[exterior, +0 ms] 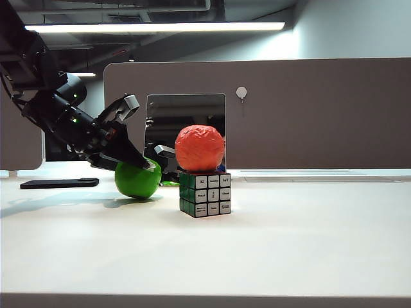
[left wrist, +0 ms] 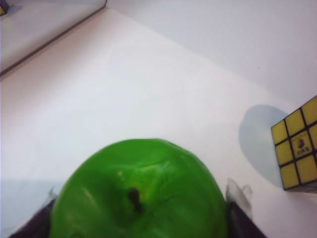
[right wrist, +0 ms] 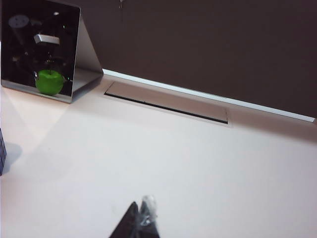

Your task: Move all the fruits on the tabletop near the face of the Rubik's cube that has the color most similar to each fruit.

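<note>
Worktop: a broad, plain white, smooth surface (exterior: 289, 244) is seen, lit from a ceiling strip light (exterior: 154, 27).
Room: a grey partition panel (exterior: 321, 109) is set along the far edge of the worktop; a mirror stand (exterior: 185, 122) is placed before it, behind the left hand.
Left hand: the left hand (exterior: 131, 160) is angled down from the left side of the exterior view; its fingers (left wrist: 237, 198) are spread wide on either side of the green apple (exterior: 137, 179), which is seated between them on the worktop. Whether it is pressed or merely bracketed cannot be told.
Right hand: the right hand (right wrist: 141, 220) is held closed with nothing in it, over bare worktop, well apart from the fruits.
Rubik's cube: the cube (exterior: 205, 194) is set just beyond the left hand's tips, near the apple but not touching it; a yellow face is shown in the left wrist view.
Orange-red fruit: the wrinkled fruit (exterior: 200, 148) appears above the cube; it is resting on it.
Edges: a black flat object (exterior: 59, 183) is laid behind the left arm; a recessed slot (right wrist: 166, 105) is cut along the far edge.
Open room: wide bare surface is left ahead of the right hand.
</note>
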